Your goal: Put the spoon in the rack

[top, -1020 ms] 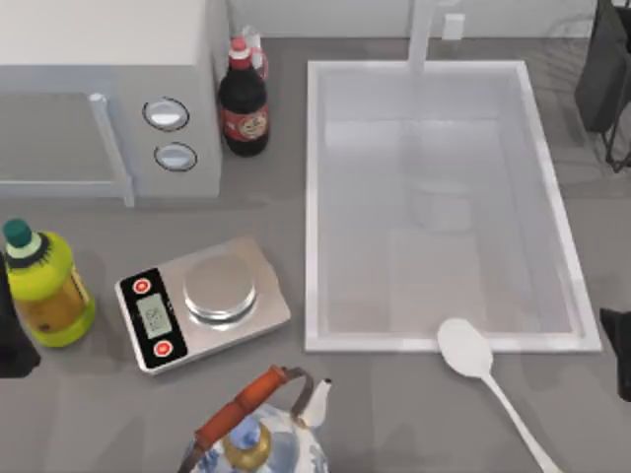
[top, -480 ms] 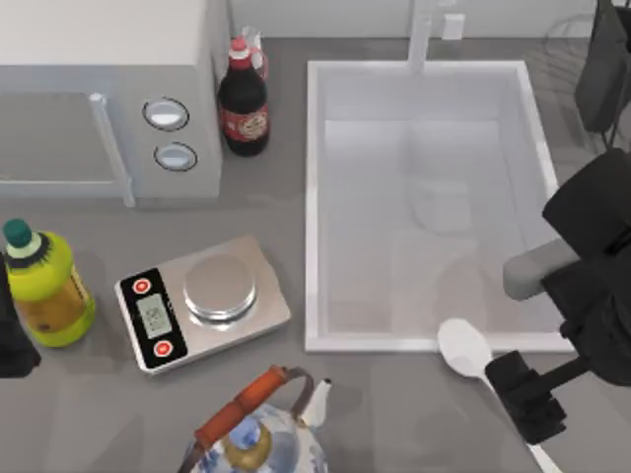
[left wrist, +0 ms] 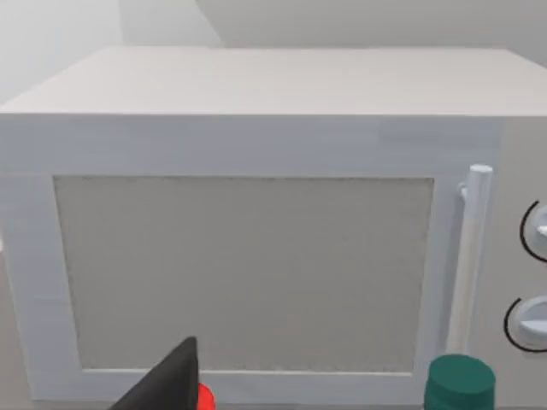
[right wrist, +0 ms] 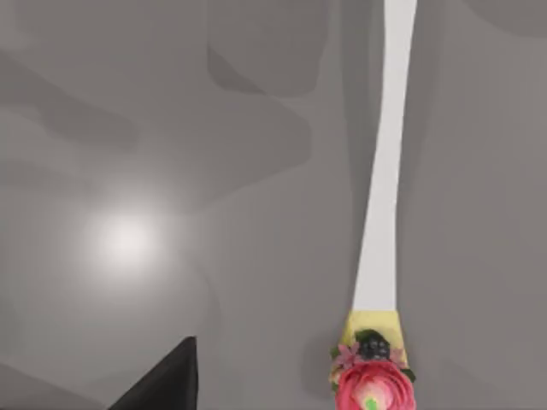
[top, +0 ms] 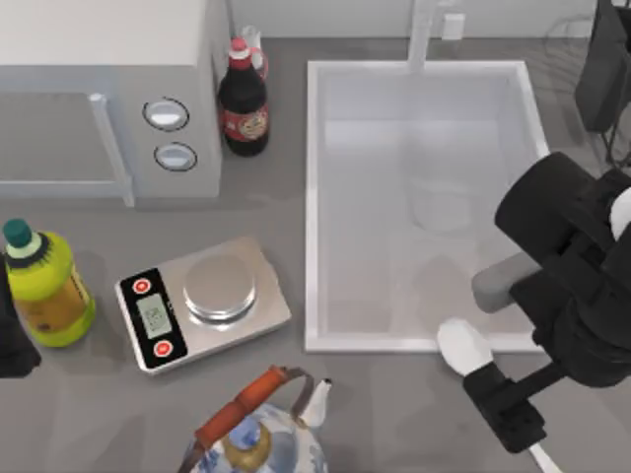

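Note:
The white spoon [top: 463, 347] lies on the grey counter just in front of the sink, its bowl by the sink's front rim and its handle running toward the front right. My right gripper [top: 505, 404] hovers over the handle, open, covering most of it. In the right wrist view the handle [right wrist: 385, 171] is long and pale, with a floral end [right wrist: 369, 380], and one dark fingertip [right wrist: 162, 386] stands off to its side. The wire rack [top: 603, 69] stands at the far right back corner. My left gripper [top: 12, 340] is parked at the left edge.
A white sink basin [top: 314, 197] fills the middle right. A microwave [top: 99, 89], a dark sauce bottle [top: 243, 103], a yellow bottle [top: 44, 286], a kitchen scale [top: 202, 301] and a painted kettle [top: 258, 434] take up the left half.
My right arm has come in from the right edge and moved left over the spoon's handle. The spoon has not moved. The left arm is still.

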`<state>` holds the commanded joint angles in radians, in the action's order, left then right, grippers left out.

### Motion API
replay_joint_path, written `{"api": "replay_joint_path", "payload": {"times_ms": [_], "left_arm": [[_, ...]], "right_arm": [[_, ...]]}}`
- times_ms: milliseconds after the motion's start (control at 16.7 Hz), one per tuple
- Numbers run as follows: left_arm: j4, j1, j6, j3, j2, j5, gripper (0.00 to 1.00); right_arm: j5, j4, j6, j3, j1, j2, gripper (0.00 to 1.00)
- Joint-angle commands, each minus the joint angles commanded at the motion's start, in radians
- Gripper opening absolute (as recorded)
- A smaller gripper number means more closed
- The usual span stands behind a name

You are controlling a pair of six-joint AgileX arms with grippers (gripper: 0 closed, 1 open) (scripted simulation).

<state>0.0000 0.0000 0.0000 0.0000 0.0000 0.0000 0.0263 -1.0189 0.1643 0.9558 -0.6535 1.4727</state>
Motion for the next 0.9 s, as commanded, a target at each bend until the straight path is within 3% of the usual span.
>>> {"api": "replay_joint_path", "payload": {"times_ms": [240,660,900], "left_arm": [[0.000,0.000,0.000,0.000,0.000,0.000,1.00],[0.000,0.000,0.000,0.000,0.000,0.000,1.00],[0.000,0.000,0.000,0.000,0.000,0.000,1.00]], "right_arm": [[0.000,0.040,-0.002,-0.026,0.004,0.018,1.00],[0.000,0.376,-0.004,-0.190,0.007,0.179,1.00],[0.000,0.451,-0.004,-0.231,0.007,0.220,1.00]]}}
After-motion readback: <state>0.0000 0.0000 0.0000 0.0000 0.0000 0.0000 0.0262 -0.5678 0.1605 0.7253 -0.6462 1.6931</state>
